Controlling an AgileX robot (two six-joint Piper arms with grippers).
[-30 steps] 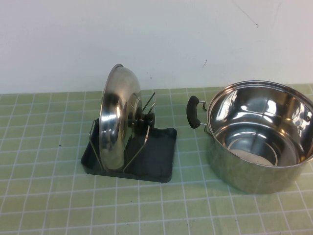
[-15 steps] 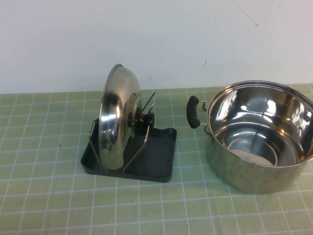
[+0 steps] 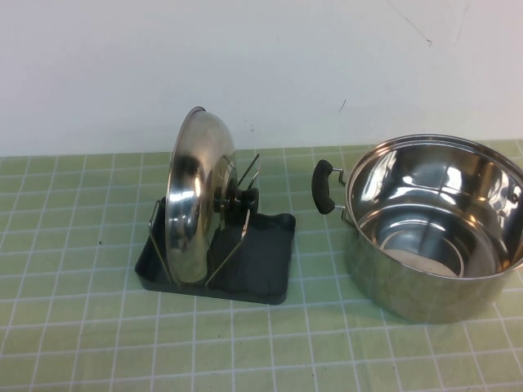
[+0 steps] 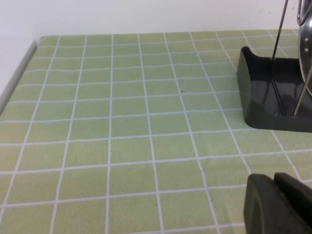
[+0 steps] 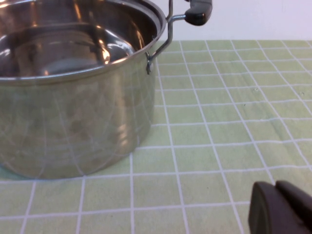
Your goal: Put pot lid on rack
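Lid: the pot lid (image 3: 196, 206) stands on edge in the rack (image 3: 265, 261), left of frame centre in the high view, its black knob (image 3: 246, 198) facing right between the wire prongs (image 3: 231, 245). Rack sits flat on the green tiled table (image 3: 82, 327). Deep steel pot (image 3: 433, 224) stands at the right of the frame, apart from the rack, one black handle (image 3: 324, 186) pointing toward it. Left gripper (image 4: 280, 204) shows only as a dark tip at the lower right of its wrist view, low over the table near the rack; holds nothing, fully shut. Right gripper (image 5: 280, 209) likewise, lower right of its view, near the pot; fully shut.
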